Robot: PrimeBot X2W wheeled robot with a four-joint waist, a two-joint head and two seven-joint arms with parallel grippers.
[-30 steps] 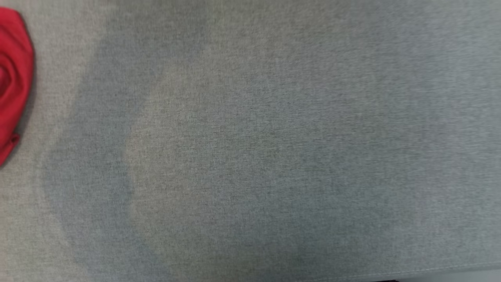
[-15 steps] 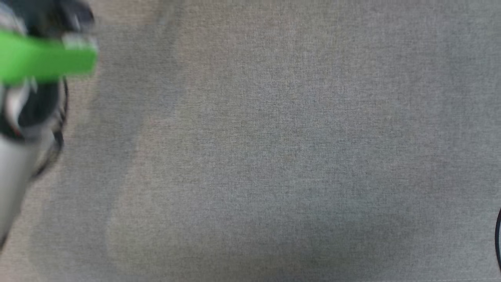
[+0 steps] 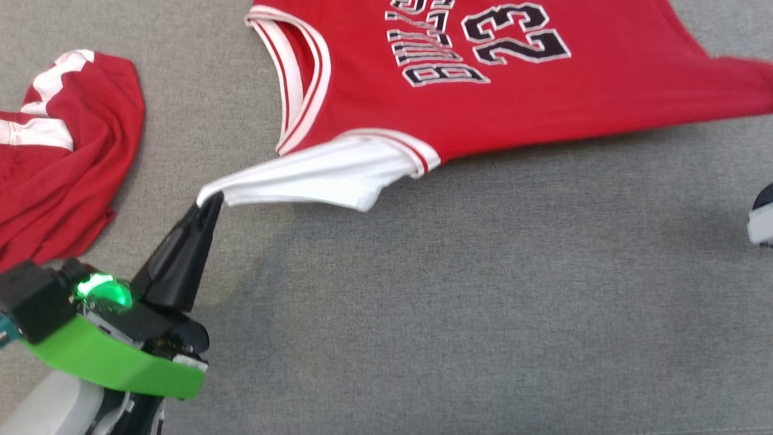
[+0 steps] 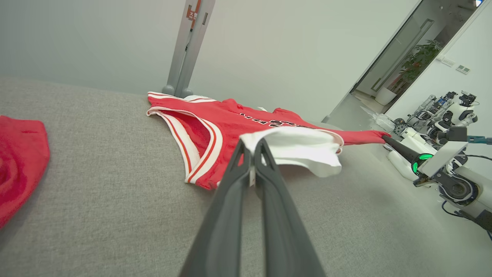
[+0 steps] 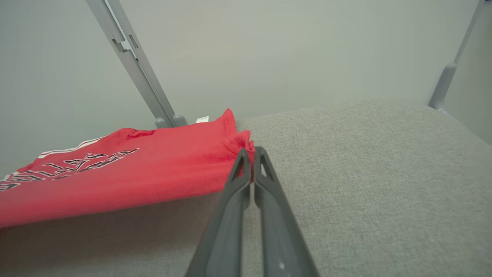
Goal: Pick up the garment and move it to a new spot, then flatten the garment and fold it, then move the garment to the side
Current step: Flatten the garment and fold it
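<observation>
hidden / cut off: the jersey point(image 3: 531, 103) runs off the top edge of the head view, so its far side is unseen. its right corner leaves that view at the right edge. a small pale and dark part point(image 3: 762, 219) sits at the same edge, too cropped to identify. a second red garment point(image 3: 60, 151) with white stripes lies crumpled at the left, cut by the frame, well apart from the jersey.

left gripper point(image 3: 211, 199): fingers closed together on the tip of a white sleeve of the jersey, pulled out toward it and lifted off the cloth point(image 3: 483, 302). the left wrist view confirms it: white fabric pinched between the two tips.

right gripper point(image 5: 251, 152): tips closed on a red corner of the jersey. the near edge hangs clear of the cloth with shadow beneath. in the left wrist view a dark finger meets the jersey's far corner.

jersey position: on the far part of the grey cloth, front up, its near edge stretched between the two grippers.

writing: "23" in black with white outline, sideways in the head view. beside it a word that looks like "bulls", partly cut by the top edge. a small white tag point(image 5: 201, 119) sits at the hem, its print too small to read. a red and white sign point(image 4: 192, 11) on a grey post point(image 4: 186, 57) is unreadable.
</observation>
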